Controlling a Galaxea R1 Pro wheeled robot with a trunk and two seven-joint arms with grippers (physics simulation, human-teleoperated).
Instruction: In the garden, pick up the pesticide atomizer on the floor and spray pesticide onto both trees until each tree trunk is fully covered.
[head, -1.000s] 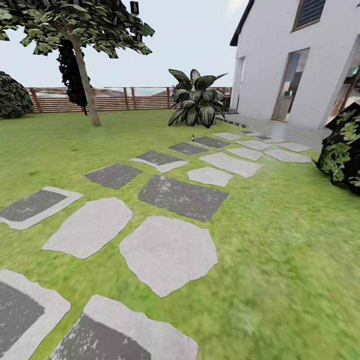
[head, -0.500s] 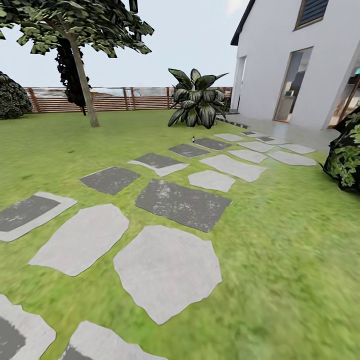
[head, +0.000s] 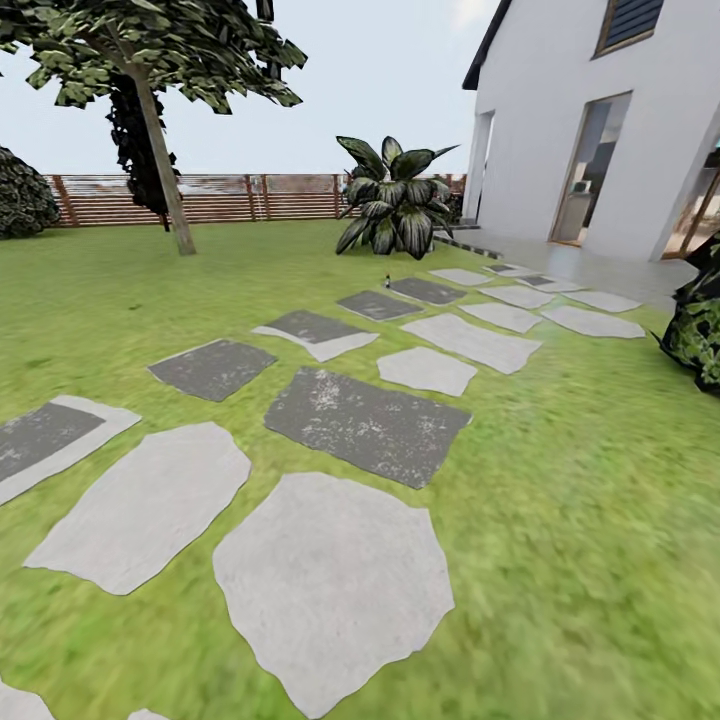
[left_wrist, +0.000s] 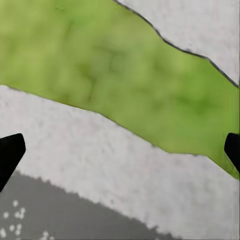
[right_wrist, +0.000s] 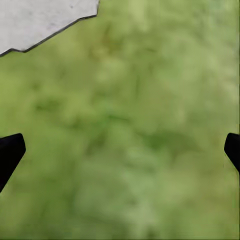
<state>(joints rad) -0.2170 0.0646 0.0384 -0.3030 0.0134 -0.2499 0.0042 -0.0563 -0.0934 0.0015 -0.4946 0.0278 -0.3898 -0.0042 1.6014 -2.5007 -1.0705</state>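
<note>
The pesticide atomizer (head: 387, 281) is a tiny dark bottle standing far ahead on the grass, at the edge of the stepping-stone path and in front of a broad-leaved plant. One tree (head: 150, 50) rises at the far left of the garden, its pale tree trunk (head: 164, 170) leaning slightly before the wooden fence (head: 260, 197). My left gripper (left_wrist: 120, 155) is open, its dark fingertips (left_wrist: 9, 152) wide apart over a grey stone and a strip of grass. Over bare grass floor (right_wrist: 130, 140) my right gripper (right_wrist: 120, 155) also stands open, holding nothing.
Grey stepping stones (head: 365, 420) run ahead toward a concrete patio and a white house (head: 600, 120) at the right. A striped broad-leaved plant (head: 392, 200) stands behind the bottle. A dark shrub (head: 700, 330) sits at the right edge, another (head: 22, 195) at far left.
The whole head view has shifted: the near stones slid down and out of the picture and the right shrub moved toward the edge, so the camera has advanced along the path.
</note>
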